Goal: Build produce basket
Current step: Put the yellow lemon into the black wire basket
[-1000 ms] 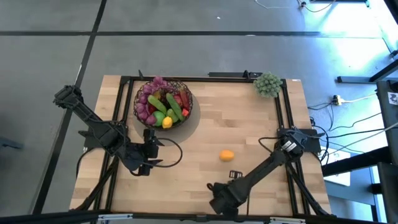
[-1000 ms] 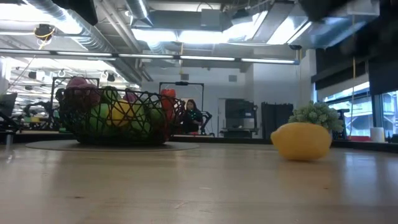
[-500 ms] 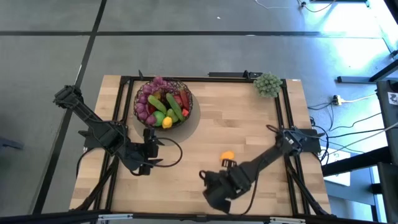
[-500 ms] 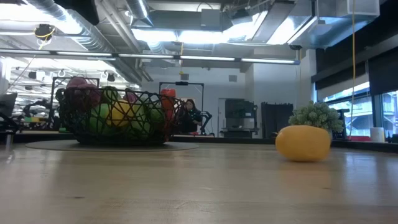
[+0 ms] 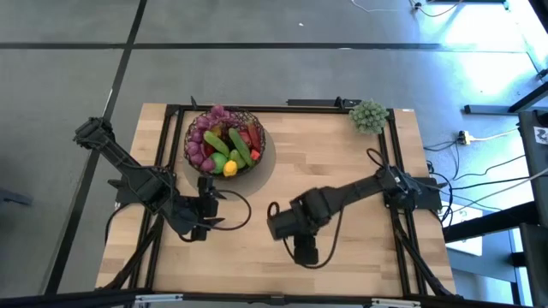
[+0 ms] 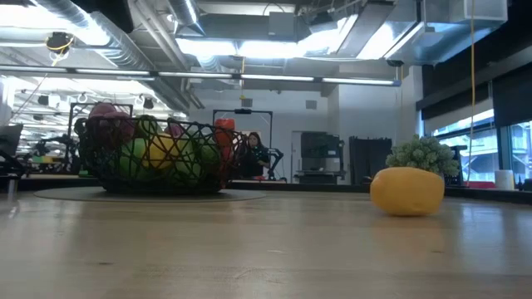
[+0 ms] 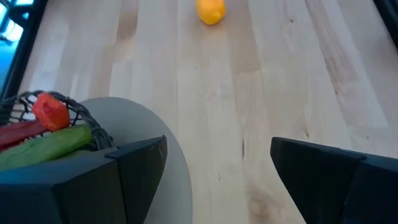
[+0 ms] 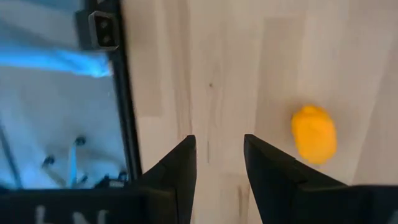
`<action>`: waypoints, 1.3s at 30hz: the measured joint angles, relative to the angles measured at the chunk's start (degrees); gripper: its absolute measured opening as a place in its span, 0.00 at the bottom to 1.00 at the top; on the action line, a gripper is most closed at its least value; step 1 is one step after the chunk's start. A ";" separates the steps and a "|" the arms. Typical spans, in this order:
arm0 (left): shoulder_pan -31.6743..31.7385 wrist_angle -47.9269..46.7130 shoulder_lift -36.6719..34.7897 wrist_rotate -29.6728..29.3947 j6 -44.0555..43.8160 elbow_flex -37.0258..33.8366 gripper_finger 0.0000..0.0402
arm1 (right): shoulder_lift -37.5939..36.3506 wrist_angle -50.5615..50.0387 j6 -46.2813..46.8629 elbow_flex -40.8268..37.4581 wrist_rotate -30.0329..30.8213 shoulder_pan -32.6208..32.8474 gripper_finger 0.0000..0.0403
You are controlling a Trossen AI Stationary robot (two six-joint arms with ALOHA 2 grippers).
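Left claw [image 5: 199,224]: fingers [image 7: 134,163] wide apart and empty, parked just off the basket's near side, toward the tabletop's left edge.
Basket [image 5: 224,141]: sits near the far-left corner, already heaped with produce [image 5: 223,145], likely the gathering spot.
Right claw [image 5: 295,231]: fingers [image 8: 180,165] a narrow gap apart, gripping nothing, hovering mid-tabletop by the lemon.
Lemon [image 6: 406,191]: loose on bare wood, well apart from the basket.
Open room: clear boards between lemon and basket; bushy clump [image 5: 369,115] keeps to the far-right corner.
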 joint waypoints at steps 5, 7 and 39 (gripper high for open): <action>-0.36 0.04 0.00 0.44 -1.08 0.00 0.70 | -0.36 0.03 -10.89 -0.07 -4.15 -1.80 0.32; -0.44 0.04 0.00 0.44 -3.56 0.00 0.70 | -1.35 0.06 -14.17 -0.09 -4.19 -2.08 0.32; 0.46 2.34 0.02 -2.78 -13.62 0.00 0.70 | -43.00 33.82 -15.66 -62.38 -5.00 -7.69 0.32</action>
